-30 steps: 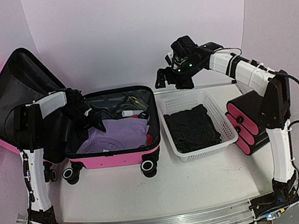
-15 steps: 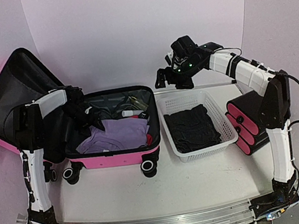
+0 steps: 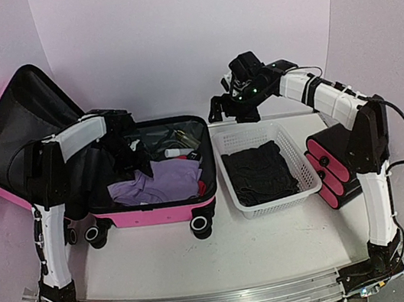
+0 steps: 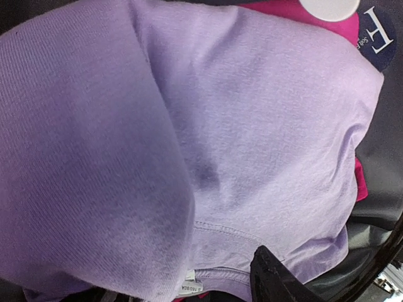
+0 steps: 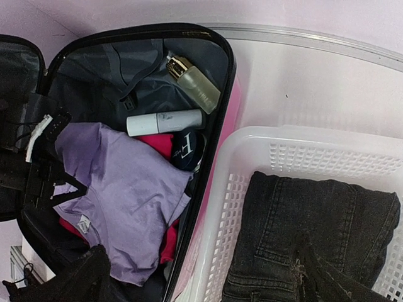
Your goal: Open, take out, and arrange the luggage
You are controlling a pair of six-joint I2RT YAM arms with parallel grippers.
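The pink luggage lies open on the table, its black-lined lid leaning back to the left. A purple shirt lies on top of its contents. My left gripper is down inside the case, partly open at the shirt's bunched left edge. In the left wrist view the purple shirt fills the frame and covers one finger; the other fingertip shows at the bottom. My right gripper hangs open and empty above the case's far right corner.
A white mesh basket holding folded black jeans stands right of the case. Black cases with pink ends are stacked at the right. In the suitcase lie a perfume bottle, a white tube, a dark compact and red cloth.
My left gripper has shifted right inside the case and partly closed at the purple shirt. The right arm has barely moved.
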